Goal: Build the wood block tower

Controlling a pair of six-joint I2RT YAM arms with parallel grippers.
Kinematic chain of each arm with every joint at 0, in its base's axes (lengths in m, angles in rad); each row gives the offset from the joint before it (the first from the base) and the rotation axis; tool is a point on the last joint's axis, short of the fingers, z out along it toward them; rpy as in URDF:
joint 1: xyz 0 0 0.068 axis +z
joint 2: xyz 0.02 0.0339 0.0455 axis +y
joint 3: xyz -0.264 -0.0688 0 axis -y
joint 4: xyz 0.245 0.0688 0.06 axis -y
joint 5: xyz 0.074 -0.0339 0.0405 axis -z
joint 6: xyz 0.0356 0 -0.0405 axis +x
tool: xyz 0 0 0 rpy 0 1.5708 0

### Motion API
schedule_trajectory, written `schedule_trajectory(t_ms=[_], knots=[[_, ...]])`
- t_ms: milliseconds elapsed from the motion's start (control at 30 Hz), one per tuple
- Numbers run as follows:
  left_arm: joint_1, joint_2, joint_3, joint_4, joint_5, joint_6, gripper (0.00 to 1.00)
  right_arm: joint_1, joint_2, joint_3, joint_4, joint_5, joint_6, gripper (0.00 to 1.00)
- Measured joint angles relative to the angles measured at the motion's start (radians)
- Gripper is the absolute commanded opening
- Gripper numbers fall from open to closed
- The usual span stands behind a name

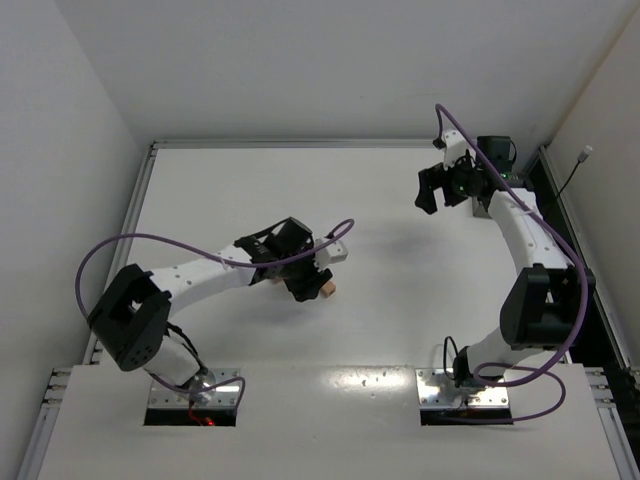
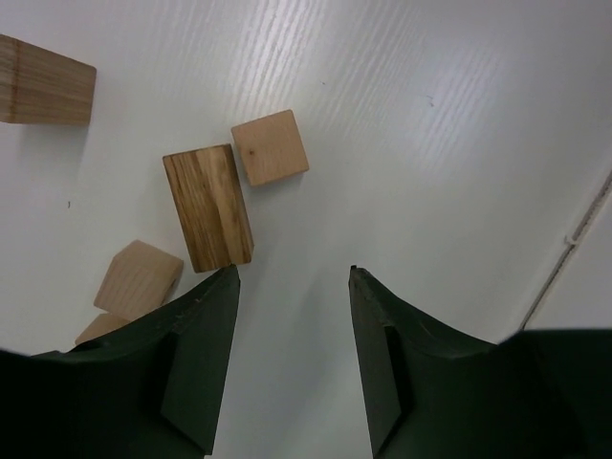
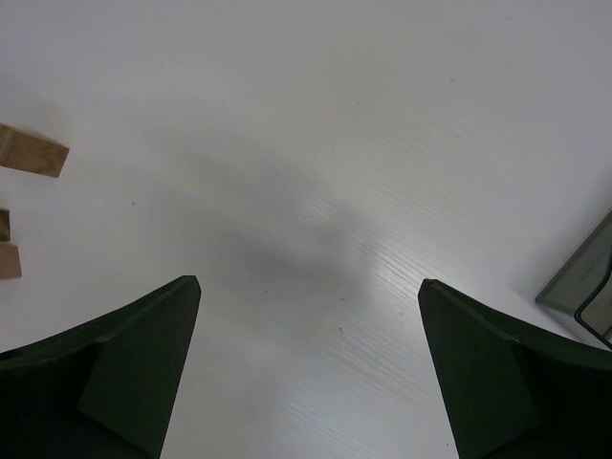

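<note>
While your left pincer (image 2: 292, 279) hovers half-spread and empty, the dark brick (image 2: 208, 208) lies on the table (image 2: 430, 143) just ahead of one jaw tip, beside the gap, long axis nearly in line with the jaws, a pale cube (image 2: 270, 146) at its far end; your right pincer (image 3: 306, 287) gapes wide, well apart.
</note>
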Motion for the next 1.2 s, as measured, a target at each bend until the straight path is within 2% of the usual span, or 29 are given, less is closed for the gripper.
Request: schedule_trajectory(t_ms=[367, 600, 733, 967, 1033, 1100, 1200], knots=[[0.003, 0.112, 0.0, 0.084, -0.045, 0.039, 0.44, 0.0, 0.0, 0.0, -0.013, 0.001, -0.002, 0.95], [0.034, 0.13, 0.0, 0.116, -0.077, 0.047, 0.43, 0.0, 0.0, 0.001, -0.022, 0.001, -0.003, 0.95], [0.051, 0.146, 0.0, 0.126, -0.089, 0.046, 0.39, 0.0, 0.0, 0.001, -0.023, 0.001, -0.003, 0.94], [0.06, 0.166, 0.0, 0.125, -0.084, 0.047, 0.39, 0.0, 0.0, 0.001, -0.023, 0.001, -0.003, 0.92], [0.06, 0.166, 0.0, 0.124, -0.074, 0.047, 0.35, 0.0, 0.0, 0.001, -0.023, 0.001, -0.003, 0.92], [0.06, 0.168, -0.001, 0.124, -0.067, 0.047, 0.25, 0.0, 0.0, 0.001, -0.023, 0.001, -0.003, 0.91], [0.061, 0.17, -0.001, 0.129, -0.06, 0.047, 0.19, 0.0, 0.0, 0.001, -0.023, 0.001, -0.003, 0.9]])
